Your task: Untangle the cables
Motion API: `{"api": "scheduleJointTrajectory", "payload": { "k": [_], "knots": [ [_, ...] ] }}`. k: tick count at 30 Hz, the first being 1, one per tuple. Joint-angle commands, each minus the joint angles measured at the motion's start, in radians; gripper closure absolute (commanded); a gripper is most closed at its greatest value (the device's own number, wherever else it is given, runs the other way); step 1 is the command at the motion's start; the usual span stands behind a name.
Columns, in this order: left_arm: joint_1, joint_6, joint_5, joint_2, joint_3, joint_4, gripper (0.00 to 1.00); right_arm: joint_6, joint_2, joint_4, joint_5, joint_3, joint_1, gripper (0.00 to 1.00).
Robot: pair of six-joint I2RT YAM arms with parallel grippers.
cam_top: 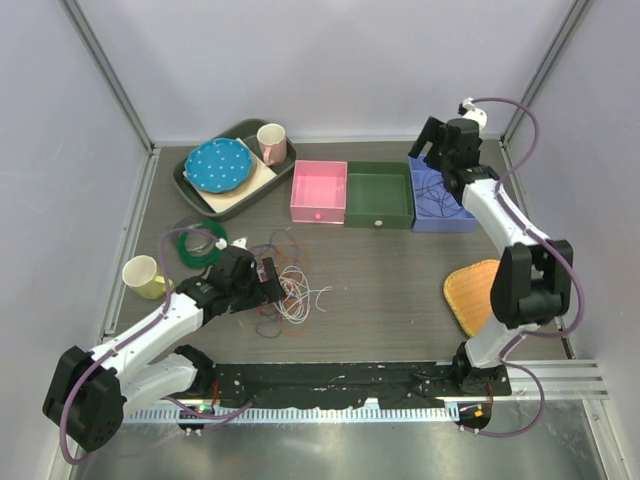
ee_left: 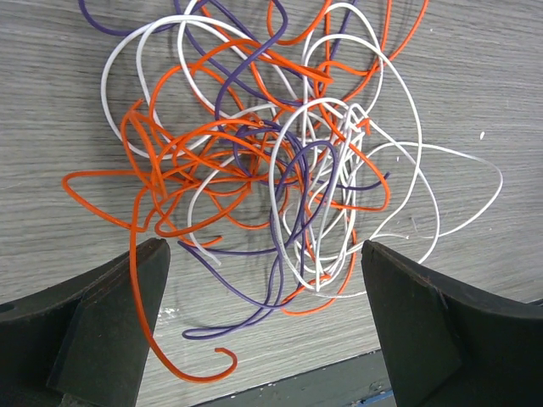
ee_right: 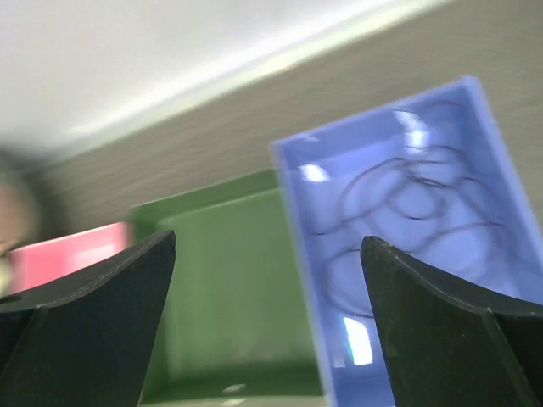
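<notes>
Plainly the left arm's reach: the tangle lies straight ahead of it.
Seen from the left wrist, the cables (ee_left: pixel 280 161), red-orange, white and purple in one roundish clump on the desk (cam_top: pixel 400 280), lie at 12 o'clock from the left end effector (ee_left: pixel 263 250), which is spread wide and empty. The clump shows no long axis. The right end effector (ee_right: pixel 267 246), also wide and empty, hangs well apart over the blue bin (cam_top: pixel 440 215), at 2 o'clock on the desk.

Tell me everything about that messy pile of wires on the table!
The wire tangle is a loose heap of thin, bendy, plastic-looking strands in orange, white and dark purple, looped over and through each other. It lies flat on the dark wood-grain table. The left gripper, open, points at it, a finger on each side, gripping nothing.
</notes>
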Motion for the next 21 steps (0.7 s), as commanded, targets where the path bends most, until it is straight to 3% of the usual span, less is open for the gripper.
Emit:
{"api": "scheduleJointTrajectory", "payload": {
  "k": [1,4,6,9,12,16,21],
  "knots": [
    [0.003,0.014,0.042,-0.016,0.004,0.053,0.00,0.104,-0.207,0.310,-0.432,-0.120,-0.002,0.04],
    [0.003,0.011,0.037,-0.029,0.001,0.051,0.00,0.203,-0.308,0.478,-0.524,-0.242,0.005,0.04],
    [0.003,0.006,0.024,-0.039,0.000,0.048,0.00,0.163,-0.352,0.417,-0.511,-0.267,0.079,0.03],
    [0.005,0.002,-0.027,-0.061,0.007,0.027,0.00,-0.023,-0.434,0.282,-0.359,-0.318,0.312,0.03],
    [0.006,-0.043,-0.135,-0.108,0.013,-0.032,0.00,-0.063,-0.515,0.289,-0.278,-0.434,0.525,0.03],
    [0.017,-0.073,-0.200,-0.189,0.004,-0.090,0.00,-0.031,-0.586,0.400,-0.170,-0.638,0.698,0.03],
    [0.023,-0.093,-0.228,-0.248,-0.010,-0.108,0.00,-0.039,-0.519,0.482,-0.205,-0.714,0.873,0.06]
  ]
}}
